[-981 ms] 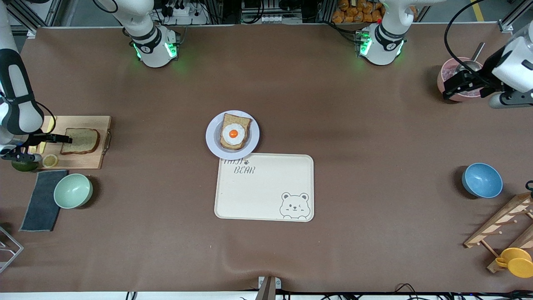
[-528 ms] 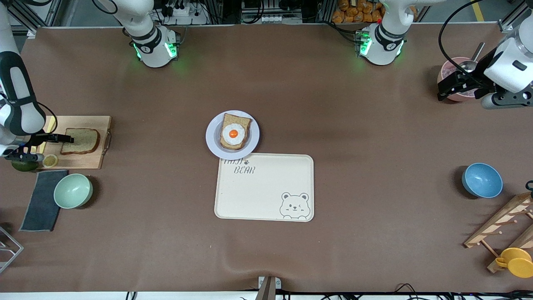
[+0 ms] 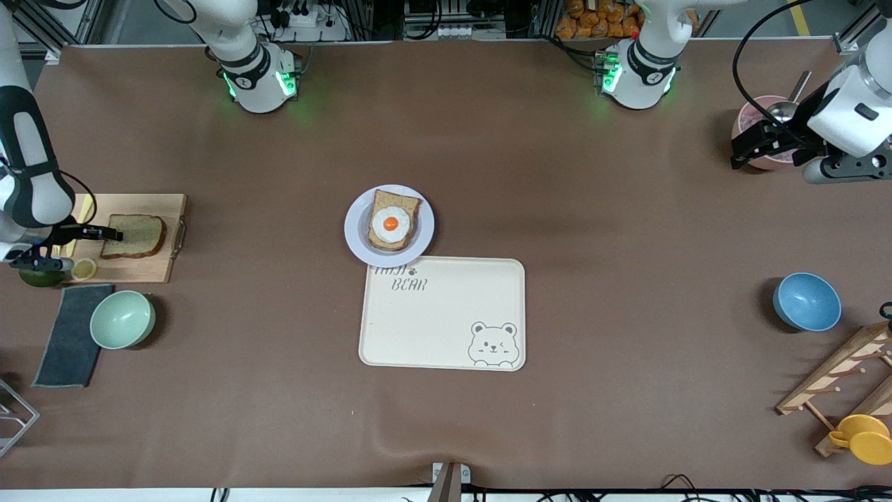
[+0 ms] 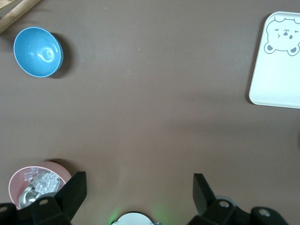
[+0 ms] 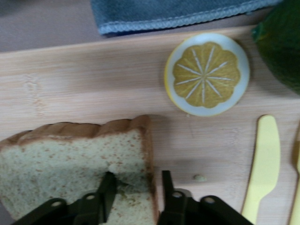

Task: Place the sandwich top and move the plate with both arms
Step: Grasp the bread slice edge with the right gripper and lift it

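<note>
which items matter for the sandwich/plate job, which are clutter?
Job: sandwich top, being gripped at its edge by right gripper; plate with egg bread; left gripper, waiting over the table.
Clutter: tray, blue bowl, green bowl, lemon slice, cloth.

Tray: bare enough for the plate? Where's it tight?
The tray is bare, bordered by the plate overlapping its corner. Open tabletop runs from it toward the blue bowl. The cutting board is crowded: bread slice, lemon slice, right gripper.
</note>
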`<control>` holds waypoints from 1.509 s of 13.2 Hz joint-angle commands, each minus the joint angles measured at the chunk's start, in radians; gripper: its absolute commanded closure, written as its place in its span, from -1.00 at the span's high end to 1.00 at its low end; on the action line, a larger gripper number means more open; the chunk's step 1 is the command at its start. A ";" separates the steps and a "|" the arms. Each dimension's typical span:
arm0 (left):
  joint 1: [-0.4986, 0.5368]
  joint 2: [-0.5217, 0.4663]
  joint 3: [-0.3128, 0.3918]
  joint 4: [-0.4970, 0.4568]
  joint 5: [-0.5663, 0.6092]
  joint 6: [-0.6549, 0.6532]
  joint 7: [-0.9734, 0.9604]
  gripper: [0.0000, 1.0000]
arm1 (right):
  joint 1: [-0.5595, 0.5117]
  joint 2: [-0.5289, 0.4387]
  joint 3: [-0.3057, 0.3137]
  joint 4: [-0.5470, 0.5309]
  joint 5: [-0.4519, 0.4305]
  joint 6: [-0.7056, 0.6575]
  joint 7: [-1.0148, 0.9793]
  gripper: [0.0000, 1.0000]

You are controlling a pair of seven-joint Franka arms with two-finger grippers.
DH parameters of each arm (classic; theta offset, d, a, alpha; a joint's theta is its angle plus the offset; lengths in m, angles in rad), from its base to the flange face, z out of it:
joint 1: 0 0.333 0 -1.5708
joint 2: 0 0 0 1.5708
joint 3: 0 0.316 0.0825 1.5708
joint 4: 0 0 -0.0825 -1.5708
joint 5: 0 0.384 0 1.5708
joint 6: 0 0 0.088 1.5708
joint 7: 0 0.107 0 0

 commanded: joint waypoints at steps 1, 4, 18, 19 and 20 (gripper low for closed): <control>0.008 -0.028 -0.009 -0.030 0.014 0.026 -0.011 1.00 | -0.030 0.012 0.007 0.010 -0.002 0.025 -0.016 -1.00; 0.008 -0.033 -0.009 -0.039 0.014 0.027 -0.012 1.00 | -0.030 0.012 0.007 0.009 -0.002 0.022 -0.023 -1.00; 0.010 -0.031 -0.008 -0.052 0.020 0.050 -0.011 1.00 | -0.013 -0.086 0.036 0.127 0.028 -0.232 -0.026 -1.00; 0.010 -0.031 -0.008 -0.052 0.020 0.052 -0.009 1.00 | -0.010 -0.086 0.038 0.148 0.040 -0.266 -0.026 -1.00; 0.010 -0.031 -0.008 -0.053 0.020 0.055 -0.009 1.00 | -0.004 -0.089 0.038 0.167 0.042 -0.290 -0.026 -1.00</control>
